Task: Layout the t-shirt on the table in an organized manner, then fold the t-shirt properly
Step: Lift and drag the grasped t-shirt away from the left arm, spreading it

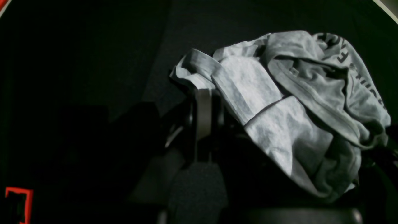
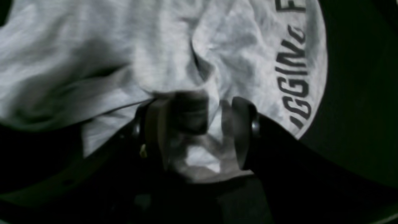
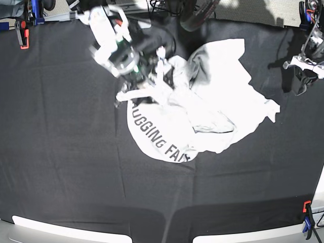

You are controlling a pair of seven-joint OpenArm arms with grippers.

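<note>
The white t-shirt [image 3: 217, 96] lies crumpled on the black-clothed table [image 3: 61, 152], with the lettering "HUGGING FACE" along its near left edge. My right gripper [image 3: 152, 83] is part open over the t-shirt [image 2: 155, 46] at its far left and holds nothing yet; cloth shows in the gap between its fingers [image 2: 155, 130]. My left gripper [image 3: 302, 83] hangs at the far right of the table, apart from the shirt. In the left wrist view its jaws look closed together and empty [image 1: 202, 93], with the crumpled t-shirt [image 1: 279, 109] beyond them.
A red clamp [image 3: 23, 38] sits at the table's far left edge. A red and blue clamp [image 3: 307, 215] sits at the near right corner. Cables and gear lie behind the far edge [image 3: 167, 7]. A red-outlined mark [image 1: 18, 202] shows low in the left wrist view.
</note>
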